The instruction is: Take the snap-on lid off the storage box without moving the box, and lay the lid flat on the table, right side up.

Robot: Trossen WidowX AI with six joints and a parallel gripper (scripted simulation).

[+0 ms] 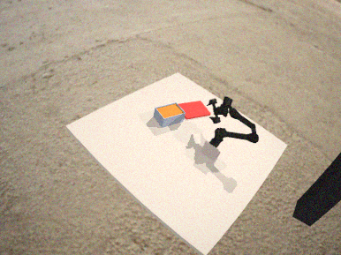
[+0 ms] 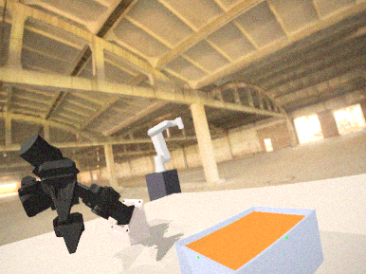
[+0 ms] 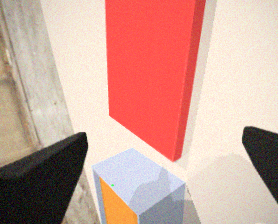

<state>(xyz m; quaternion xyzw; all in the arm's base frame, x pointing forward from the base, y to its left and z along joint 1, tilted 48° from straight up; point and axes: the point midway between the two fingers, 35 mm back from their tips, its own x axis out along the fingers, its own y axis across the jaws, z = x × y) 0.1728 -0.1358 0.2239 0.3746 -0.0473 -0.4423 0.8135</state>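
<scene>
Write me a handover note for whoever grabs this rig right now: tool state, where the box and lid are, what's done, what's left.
Tool: open, holding nothing, hanging above the table past the lid's far end from the box.
Pale blue rectangular storage box: on the white table, uncovered, orange interior showing.
Flat red rectangular snap-on lid: off the box, lying flat on the table right beside it; the wrist view shows a narrow gap between them.
Done: lid removed and set down flat, released.
Left: nothing obvious. Confirm the lid is right side up; the pictures don't settle that. Then retract the arm.
</scene>
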